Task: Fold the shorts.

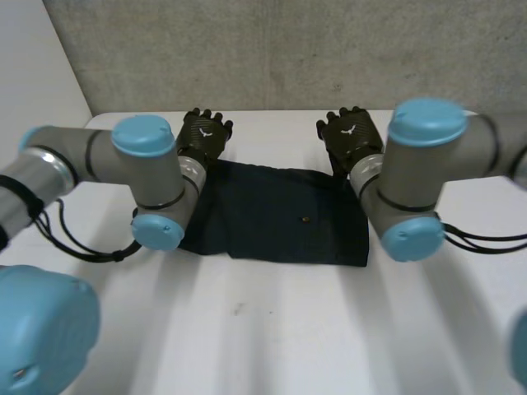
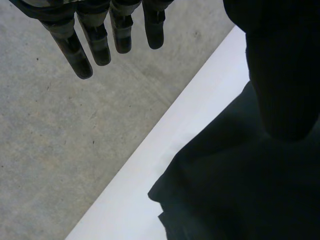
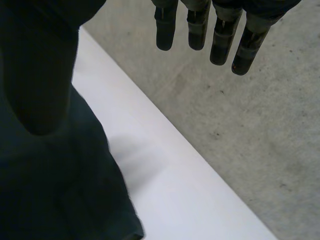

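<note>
The dark navy shorts (image 1: 280, 214) lie flat on the white table (image 1: 272, 329) as a wide rectangle, with a small brown button (image 1: 305, 220) near the middle. My left hand (image 1: 204, 132) hovers over the far left corner of the cloth, my right hand (image 1: 350, 136) over the far right corner. In the left wrist view the left hand (image 2: 100, 42) has straight fingers and holds nothing, with the shorts (image 2: 240, 190) below its thumb. In the right wrist view the right hand (image 3: 220, 40) is likewise straight and empty, above the shorts (image 3: 55, 185).
A grey concrete wall (image 1: 288, 49) rises just behind the table's far edge, close beyond both sets of fingertips. Bare white table (image 2: 165, 150) runs along the far side of the shorts, and a wide strip lies in front of them.
</note>
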You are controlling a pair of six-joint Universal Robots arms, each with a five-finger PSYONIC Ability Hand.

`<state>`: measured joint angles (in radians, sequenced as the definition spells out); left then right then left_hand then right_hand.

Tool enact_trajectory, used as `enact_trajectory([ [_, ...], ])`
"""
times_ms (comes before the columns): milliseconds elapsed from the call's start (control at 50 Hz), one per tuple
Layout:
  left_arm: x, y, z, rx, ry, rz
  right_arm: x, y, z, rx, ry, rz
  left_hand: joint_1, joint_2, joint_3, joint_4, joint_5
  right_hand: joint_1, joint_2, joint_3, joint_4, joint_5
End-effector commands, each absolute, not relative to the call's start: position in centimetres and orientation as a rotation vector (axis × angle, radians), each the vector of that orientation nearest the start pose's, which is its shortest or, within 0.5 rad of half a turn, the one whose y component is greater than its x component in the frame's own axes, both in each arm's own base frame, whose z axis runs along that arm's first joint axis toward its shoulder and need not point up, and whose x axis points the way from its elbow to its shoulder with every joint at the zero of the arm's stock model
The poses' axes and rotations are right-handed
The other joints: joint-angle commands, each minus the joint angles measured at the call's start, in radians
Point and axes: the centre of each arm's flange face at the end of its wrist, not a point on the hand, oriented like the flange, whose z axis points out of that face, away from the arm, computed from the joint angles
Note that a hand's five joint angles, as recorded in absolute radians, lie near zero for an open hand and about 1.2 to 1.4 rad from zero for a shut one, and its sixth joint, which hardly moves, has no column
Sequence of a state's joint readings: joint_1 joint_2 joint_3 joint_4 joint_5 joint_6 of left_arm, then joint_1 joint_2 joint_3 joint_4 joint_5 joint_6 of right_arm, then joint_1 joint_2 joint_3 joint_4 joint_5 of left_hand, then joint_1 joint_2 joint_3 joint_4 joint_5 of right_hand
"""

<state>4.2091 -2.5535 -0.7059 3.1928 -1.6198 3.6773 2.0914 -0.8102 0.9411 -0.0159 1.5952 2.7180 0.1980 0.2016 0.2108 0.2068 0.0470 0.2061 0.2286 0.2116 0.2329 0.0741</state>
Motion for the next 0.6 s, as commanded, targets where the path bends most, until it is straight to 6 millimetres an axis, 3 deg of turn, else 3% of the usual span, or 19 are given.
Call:
enact_trajectory([
  [20,-32.0,-32.9,20.3,1.037,2.129,-2.056,29.8,-29.1,19.8,-1.017,2.248,-1.732,-0.014,-0.017,-0.027,-0.023,-0.037,-0.032,-0.054,-0.037,-0.058,-0.074],
  [80,-31.0,-30.8,20.3,1.044,2.198,-2.038,28.2,-28.4,17.6,-0.988,2.333,-1.617,-0.014,-0.017,-0.027,-0.023,-0.037,-0.032,-0.054,-0.037,-0.058,-0.074],
  [160,-30.1,-28.7,19.9,1.066,2.254,-2.021,27.8,-28.2,15.9,-0.957,2.348,-1.594,-0.014,-0.017,-0.027,-0.023,-0.037,-0.001,-0.023,-0.007,-0.028,-0.043],
  [360,-28.6,-26.5,18.2,1.057,2.265,-2.014,28.1,-29.1,12.2,-0.959,2.344,-1.59,-0.011,-0.014,-0.024,-0.02,-0.034,0.313,0.291,0.307,0.286,0.271],
  [500,-28.4,-26.0,17.1,1.055,2.259,-2.018,28.7,-29.1,11.7,-0.973,2.287,-1.576,0.001,-0.003,-0.012,-0.008,-0.023,0.859,0.836,0.853,0.832,0.816],
  [540,-28.4,-26.0,17.1,1.053,2.258,-2.019,28.7,-29.0,11.7,-0.977,2.28,-1.572,0.001,-0.003,-0.012,-0.008,-0.023,1.188,1.165,1.182,1.161,1.145],
  [600,-28.4,-26.0,17.2,1.05,2.256,-2.024,28.7,-29.1,11.7,-0.977,2.283,-1.577,0.001,-0.003,-0.012,-0.008,-0.023,1.19,1.168,1.185,1.163,1.148],
])
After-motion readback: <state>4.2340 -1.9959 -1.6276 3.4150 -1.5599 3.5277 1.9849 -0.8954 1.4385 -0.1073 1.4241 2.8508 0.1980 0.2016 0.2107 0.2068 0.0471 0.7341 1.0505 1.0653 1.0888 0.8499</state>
